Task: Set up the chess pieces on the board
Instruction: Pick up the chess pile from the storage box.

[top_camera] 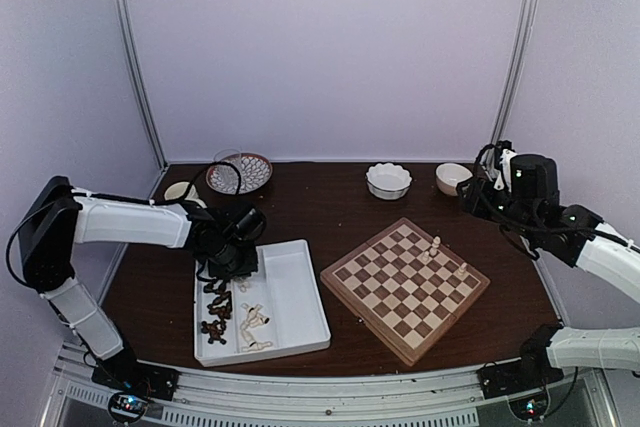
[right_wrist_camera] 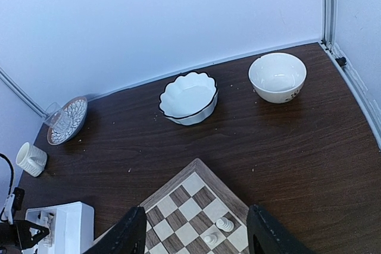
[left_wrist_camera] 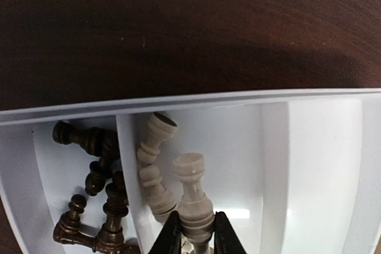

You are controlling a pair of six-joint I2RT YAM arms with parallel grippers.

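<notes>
so the left gripper (left_wrist_camera: 196, 239) looks pinched on a cream piece (left_wrist_camera: 193, 197) lying in the tray (left_wrist_camera: 309, 165), and with a second cream piece (left_wrist_camera: 153, 171) right beside its left finger, I'd worry that one snags on the lift, or the rounded stem slips out.

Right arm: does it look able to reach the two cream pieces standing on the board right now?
Probably yes. The right end effector hangs open above a corner of the board, with both cream pieces standing well below it and nothing in between. The left arm is away at the tray.
</notes>
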